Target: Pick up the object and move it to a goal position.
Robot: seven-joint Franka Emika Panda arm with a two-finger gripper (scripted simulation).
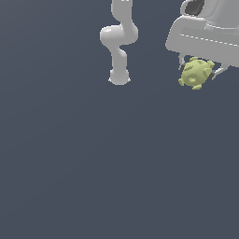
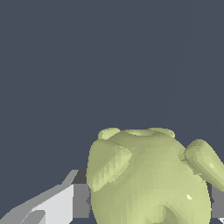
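Between fingers (image 1: 181, 62), object (image 1: 196, 73), top-right edge

- The white pincer (image 1: 198, 70) is at the upper part of the exterior view's right, partly cut by the picture edge.
- Between its two thin fingers (image 1: 181, 62) sits the yellow-green lumpy object (image 1: 196, 73), gripped from both sides.
- The arm's white base and links (image 1: 119, 44) stand at the top centre.
- The floor (image 1: 116, 163) below is plain dark grey-blue.
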